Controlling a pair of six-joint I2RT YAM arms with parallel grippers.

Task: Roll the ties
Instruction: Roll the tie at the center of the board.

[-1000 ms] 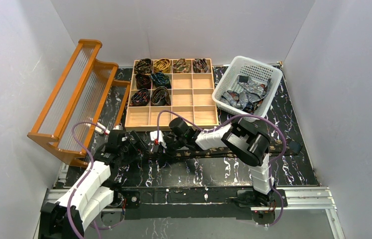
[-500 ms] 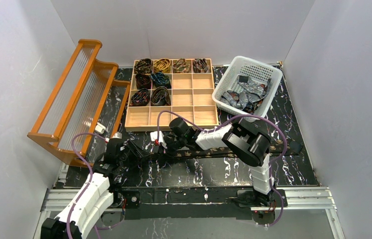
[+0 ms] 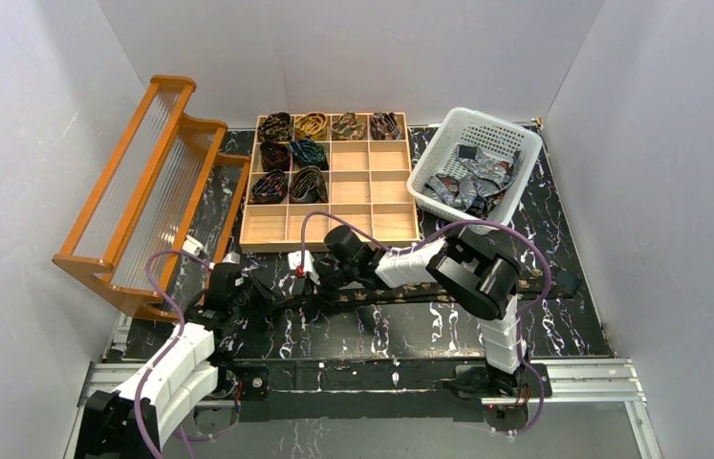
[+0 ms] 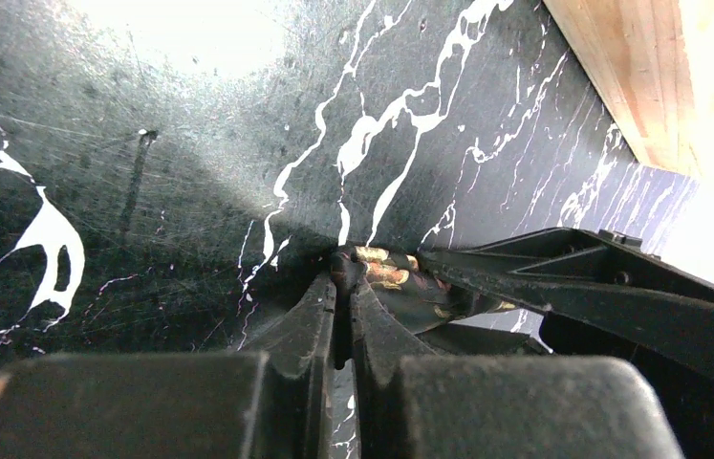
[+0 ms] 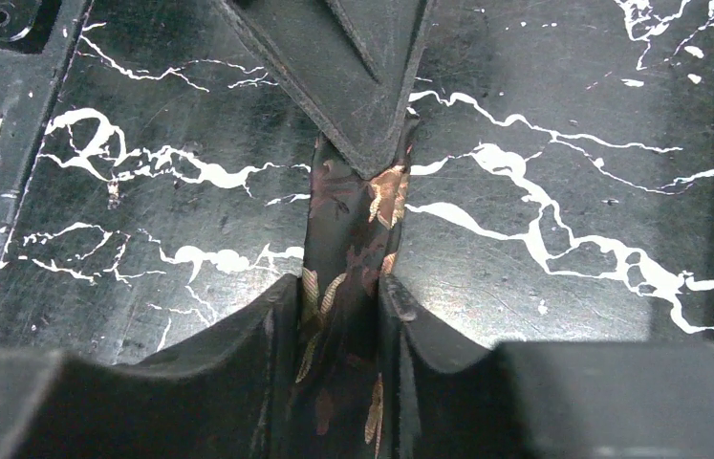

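Note:
A dark brown tie (image 3: 400, 295) with gold leaf marks lies stretched along the black marble table under the right arm. My left gripper (image 3: 262, 287) is low on the table at the tie's left end. In the left wrist view its jaws (image 4: 343, 277) are pressed together on the tie's tip (image 4: 386, 275). My right gripper (image 3: 319, 277) faces it, close by. In the right wrist view the tie (image 5: 343, 229) runs between the right gripper's fingers (image 5: 341, 292), which are partly open around it. The left fingers (image 5: 353, 76) sit just beyond.
A wooden compartment tray (image 3: 353, 242) behind the grippers holds several rolled ties (image 3: 291, 153) in its back cells. A white basket (image 3: 486, 117) at the back right holds grey-silver ties (image 3: 472, 182). An orange wooden rack (image 3: 142, 182) stands at the left.
The left gripper has gone from wide open to shut on the tie's end, and its arm has shifted slightly. The right arm has stayed in place.

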